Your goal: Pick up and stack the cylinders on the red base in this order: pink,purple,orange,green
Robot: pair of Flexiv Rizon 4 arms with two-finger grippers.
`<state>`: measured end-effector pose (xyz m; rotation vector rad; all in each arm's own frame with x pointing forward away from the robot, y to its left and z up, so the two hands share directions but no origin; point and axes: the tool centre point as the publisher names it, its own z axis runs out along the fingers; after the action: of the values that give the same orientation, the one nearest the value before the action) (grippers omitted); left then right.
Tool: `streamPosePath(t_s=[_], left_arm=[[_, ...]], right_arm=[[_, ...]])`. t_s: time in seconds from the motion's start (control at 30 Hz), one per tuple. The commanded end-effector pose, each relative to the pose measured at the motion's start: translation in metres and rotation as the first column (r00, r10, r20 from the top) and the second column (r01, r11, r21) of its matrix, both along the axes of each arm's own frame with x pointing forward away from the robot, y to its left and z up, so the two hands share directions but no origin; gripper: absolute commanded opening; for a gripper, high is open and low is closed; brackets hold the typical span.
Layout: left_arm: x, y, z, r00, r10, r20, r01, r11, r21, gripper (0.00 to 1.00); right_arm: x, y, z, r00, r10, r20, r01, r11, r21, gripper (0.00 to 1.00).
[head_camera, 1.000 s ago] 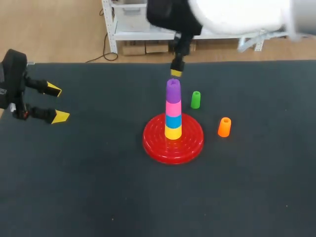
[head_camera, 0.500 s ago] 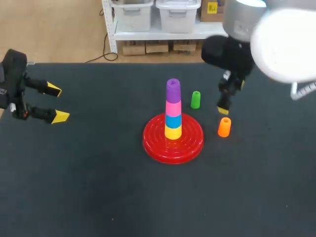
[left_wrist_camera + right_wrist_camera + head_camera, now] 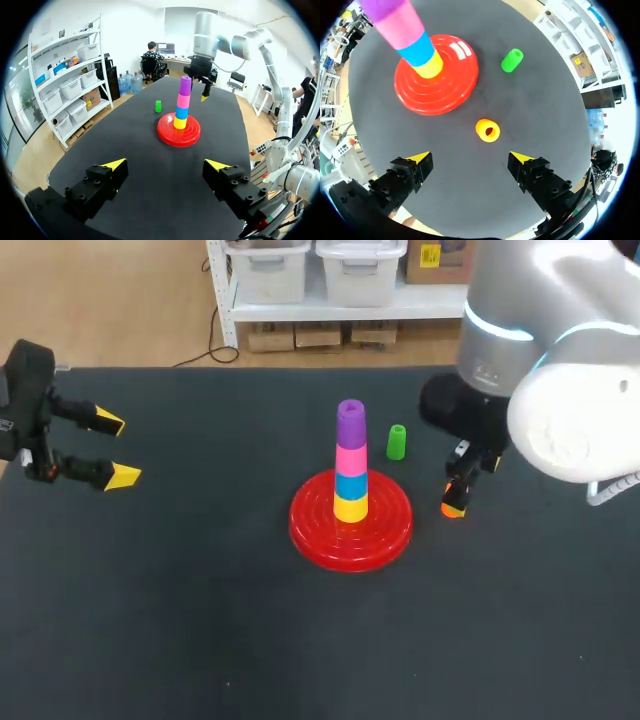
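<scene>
While the dark, matte tabletop (image 3: 180,620) lies flat under both arms, you can see the red base (image 3: 310,532) near its middle with four pieces already stacked upright on it: a yellow piece (image 3: 350,508) at the bottom, a blue piece (image 3: 350,485) on that, then the pink cylinder (image 3: 350,458), and the purple cylinder (image 3: 350,423) on top. The green cylinder (image 3: 397,442) stands on the tabletop just off the base's far right side, apart from it. The orange cylinder (image 3: 488,130) stands upright to the right of the base, also clear of its rim.

Your right pincer (image 3: 470,157) hangs directly over the orange cylinder. In the head view its fingers hide most of the piece. In the right wrist view the fingers are spread wide, and the cylinder sits ahead of the tips, in line with the gap but touching neither finger — the pincer holds nothing.

Your left pincer (image 3: 117,450) sits at the tabletop's left edge, well apart from the base and the loose cylinders. Its fingers are also spread wide, with nothing between them.
</scene>
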<state>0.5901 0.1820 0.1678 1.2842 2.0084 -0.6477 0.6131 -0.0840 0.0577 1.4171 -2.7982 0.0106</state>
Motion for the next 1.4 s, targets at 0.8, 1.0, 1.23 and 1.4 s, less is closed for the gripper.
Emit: streamPosePath(t_s=[0.8,1.0,1.23,1.4], left_arm=[[0.0,0.001,-0.002,1.0,-0.001,0.005,0.001,1.0,-0.005,1.0],[0.0,0.001,-0.002,1.0,-0.001,0.005,0.001,1.0,-0.005,1.0],[0.0,0.001,-0.002,1.0,-0.001,0.005,0.001,1.0,-0.005,1.0],[0.0,0.001,-0.002,1.0,-0.001,0.005,0.001,1.0,-0.005,1.0]], right_arm=[[0.034,0.004,-0.023,0.996,-0.034,-0.084,0.034,0.999,-0.006,1.0],[0.036,0.007,-0.025,0.996,-0.031,-0.088,0.031,0.999,-0.008,0.54],[0.037,0.007,-0.028,0.995,-0.037,-0.096,0.036,0.999,-0.011,0.39],[0.033,0.005,-0.031,0.994,-0.036,-0.1,0.035,0.999,-0.012,0.38]])
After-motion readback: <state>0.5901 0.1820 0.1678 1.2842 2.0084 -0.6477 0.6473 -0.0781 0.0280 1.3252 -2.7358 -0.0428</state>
